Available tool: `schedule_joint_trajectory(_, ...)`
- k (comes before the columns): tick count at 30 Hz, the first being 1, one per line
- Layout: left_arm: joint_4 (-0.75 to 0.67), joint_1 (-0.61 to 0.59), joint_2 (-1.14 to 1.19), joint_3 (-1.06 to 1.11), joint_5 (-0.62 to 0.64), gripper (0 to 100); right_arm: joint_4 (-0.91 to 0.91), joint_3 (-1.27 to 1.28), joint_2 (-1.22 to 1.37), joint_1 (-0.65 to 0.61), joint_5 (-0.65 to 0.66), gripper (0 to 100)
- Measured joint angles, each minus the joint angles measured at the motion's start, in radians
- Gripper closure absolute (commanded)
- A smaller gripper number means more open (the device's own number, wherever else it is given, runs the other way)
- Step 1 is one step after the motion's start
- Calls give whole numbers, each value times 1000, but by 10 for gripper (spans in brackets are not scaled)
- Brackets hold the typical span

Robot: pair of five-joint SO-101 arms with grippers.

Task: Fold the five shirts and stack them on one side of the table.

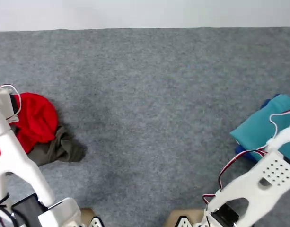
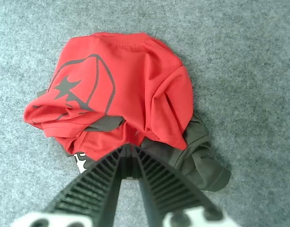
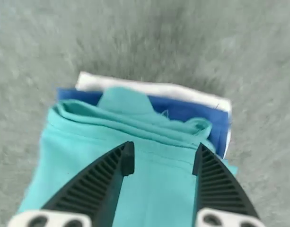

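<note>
Room to pass lies over the middle of the bench (image 1: 154,94), between the crumpled shirts (image 1: 40,124) at left and the folded stack (image 1: 260,127) at right.

We find the high view overhead, facing down at a slant on the grey felt table (image 1: 149,94). It shares the crumpled red cloth shirt (image 2: 135,80) with the left wrist view and the folded teal cloth shirt (image 3: 149,189) with the right wrist view. Both wrist views look down from close by.

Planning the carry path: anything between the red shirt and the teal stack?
High view: the olive shirt sticks out beside the red shirt; past it, bare grey felt up to the teal stack.
</note>
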Motion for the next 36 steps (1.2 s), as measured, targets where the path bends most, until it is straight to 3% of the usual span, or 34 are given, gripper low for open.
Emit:
schedule_joint_trajectory(8,0,0,0,0,0,995,199,-278,-78,-129,0,790)
schedule_joint_trajectory(13,0,20,0,0,0,995,209,-338,-80,-170,-35,794)
schedule_joint_trajectory(19,0,29,0,-5,0,995,209,-308,-183,-173,-52,996)
schedule_joint_trajectory(22,0,29,0,-5,-11,995,209,-218,-252,-180,5,990)
schedule_joint_trajectory(31,-9,-11,2,-5,-238,992,209,296,-586,-212,28,989)
schedule_joint_trajectory(36,-51,-110,126,-9,-410,889,209,643,-778,-219,32,989)
